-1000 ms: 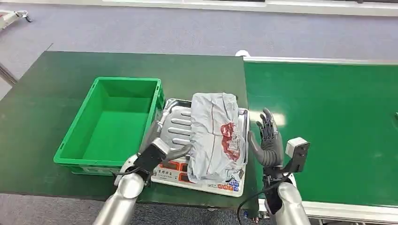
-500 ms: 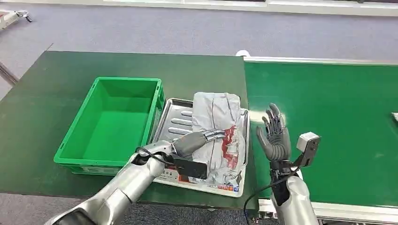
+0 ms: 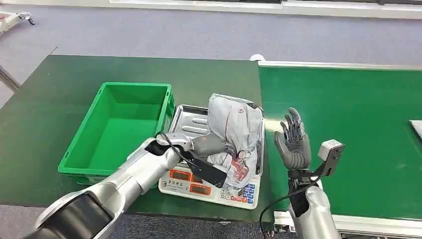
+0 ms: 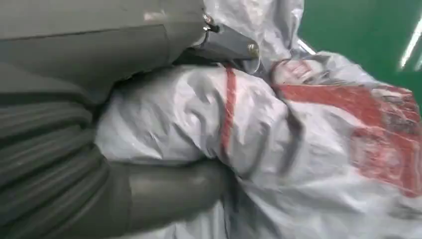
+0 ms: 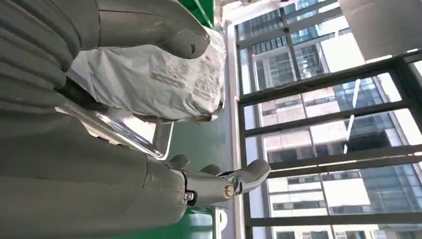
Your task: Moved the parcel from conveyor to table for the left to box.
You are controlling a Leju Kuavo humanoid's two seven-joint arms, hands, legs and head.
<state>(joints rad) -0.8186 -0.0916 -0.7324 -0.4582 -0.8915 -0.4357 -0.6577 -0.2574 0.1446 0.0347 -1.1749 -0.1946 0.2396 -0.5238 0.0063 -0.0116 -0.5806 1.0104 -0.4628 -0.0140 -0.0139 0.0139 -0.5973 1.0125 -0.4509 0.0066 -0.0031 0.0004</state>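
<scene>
One crumpled grey plastic mailer parcel with red printing [image 3: 234, 134] sits bunched up on the ribbed steel pan of a single white weighing scale with orange display windows [image 3: 196, 181], and the scale stands on the dark green table [image 3: 74, 79] just beside the one open green plastic crate [image 3: 119, 127]. The left hand [image 3: 211, 146] reaches in over the scale from the crate side and grips the parcel's near end — up close in its wrist view the thick grey thumb [image 4: 169, 191] presses into the grey film from one side while the fingers [image 4: 229, 47] clamp it from the other, so the wrapping puckers between them [image 4: 278, 144]. The parcel's far end leans up, lifted off the pan, its lower part touching the scale. The right hand [image 3: 292, 142] is held upright over the near edge of the green conveyor belt [image 3: 348, 114], just beside the scale, palm turned toward the parcel, fingers spread apart and holding nothing; in its own wrist view the parcel [image 5: 159, 79] lies past the thumb [image 5: 164, 30], not touching it. A second pale object [image 3: 416, 127] lies at the belt's far right edge — too cut off to tell what it is.
</scene>
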